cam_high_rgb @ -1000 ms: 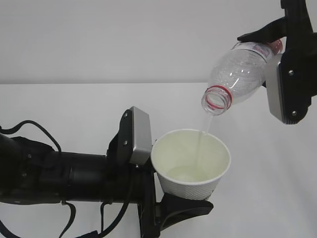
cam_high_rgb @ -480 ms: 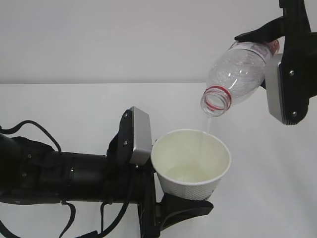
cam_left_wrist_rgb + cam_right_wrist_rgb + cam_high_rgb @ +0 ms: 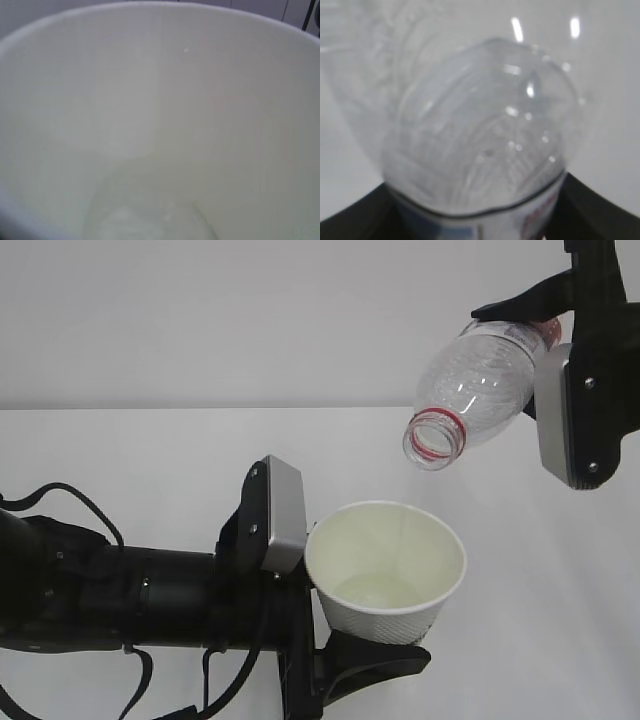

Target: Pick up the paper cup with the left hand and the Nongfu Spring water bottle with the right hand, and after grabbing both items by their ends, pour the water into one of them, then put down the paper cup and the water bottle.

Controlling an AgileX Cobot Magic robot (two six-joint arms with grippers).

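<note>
The white paper cup (image 3: pixel 385 570) stands upright, and my left gripper (image 3: pixel 332 638) is shut on its lower part; one black finger (image 3: pixel 375 660) shows under it. A little clear water (image 3: pixel 372 590) lies in its bottom. The left wrist view shows mostly the cup's cream inside (image 3: pixel 160 90) and the water (image 3: pixel 145 217). Above and right, my right gripper (image 3: pixel 548 348) is shut on the labelled end of the Nongfu Spring water bottle (image 3: pixel 470 390). The bottle is tilted mouth-down, its red neck ring above the cup's far rim, and nothing flows from it. The right wrist view looks along the bottle (image 3: pixel 480 135) between the dark fingers (image 3: pixel 602 210).
A white table (image 3: pixel 150 450) runs back to a pale wall. The black left arm (image 3: pixel 110 590) with its grey module (image 3: pixel 283 515) and cables lies across the lower left. The right arm's grey module (image 3: pixel 568 415) hangs at the right edge.
The thin stream of water from the bottle into the cup has stopped. The bottle and right gripper have shifted slightly, and the mouth has tipped up a little. The cup has stayed still.
</note>
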